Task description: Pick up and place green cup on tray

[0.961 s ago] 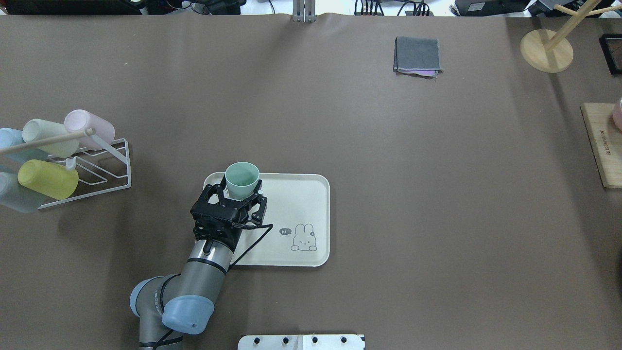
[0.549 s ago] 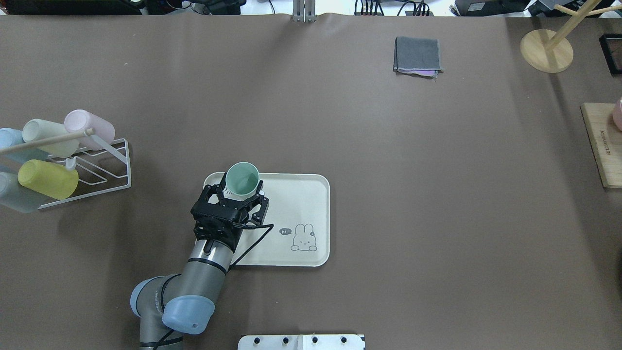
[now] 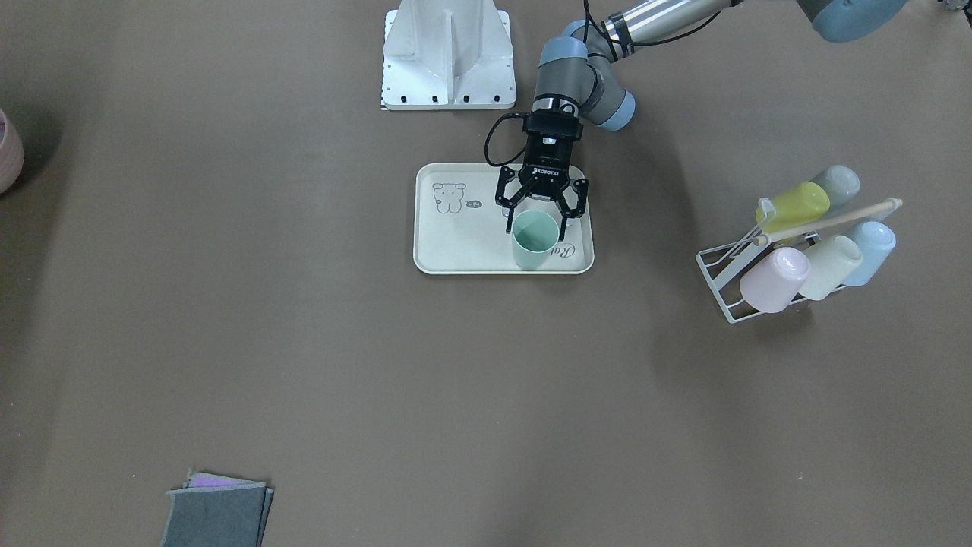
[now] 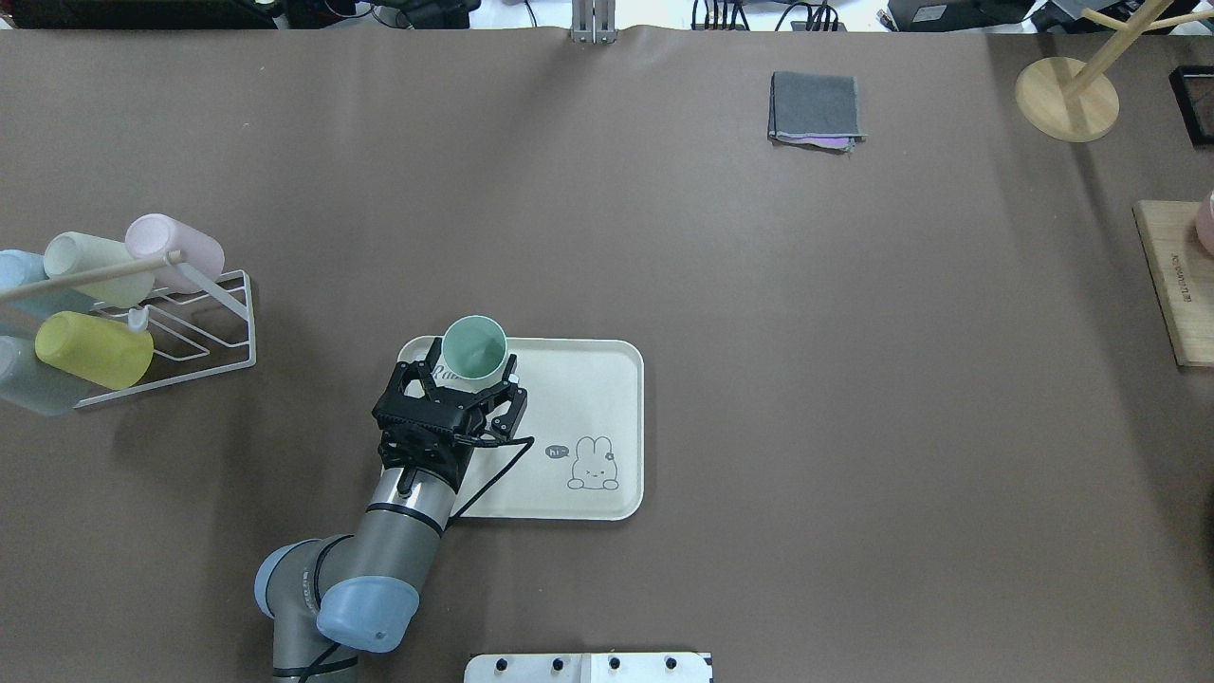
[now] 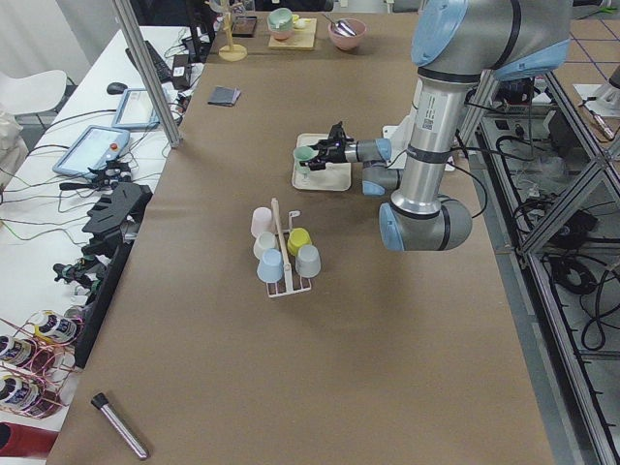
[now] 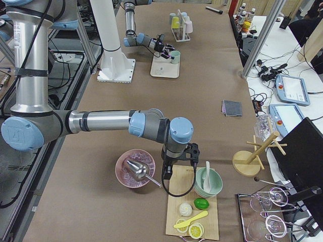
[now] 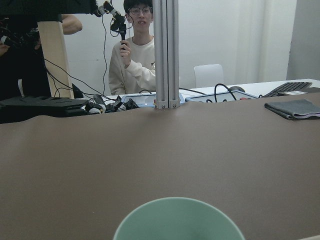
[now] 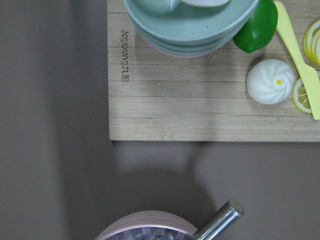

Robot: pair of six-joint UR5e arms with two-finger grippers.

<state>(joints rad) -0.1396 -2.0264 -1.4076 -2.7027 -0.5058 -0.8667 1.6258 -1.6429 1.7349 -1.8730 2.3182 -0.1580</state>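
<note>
The green cup (image 4: pixel 474 346) is standing upright, mouth up, on the tray (image 4: pixel 607 398), in the corner farthest from the robot on its left side and very near the raised rim. The left end effector (image 3: pixel 535 224) is reaching in low from the robot's side. Its fingers (image 3: pixel 507 222) are spreading wide to either side of the cup and appear to be sitting just off its wall, so I am judging the grip released, though the gap is too fine to be sure. The right end effector (image 6: pixel 193 151) is hanging over a wooden board (image 6: pixel 194 214) at the far end of the desk (image 4: pixel 854 427); its fingers are apart.

The placing is looking all but done, leaving only the retreat. The danger is lying there: if one finger is touching the wall while the arm is pulling back, it may be dragging the light cup along, tipping it, or nudging it over the nearby rim onto the desk
</note>
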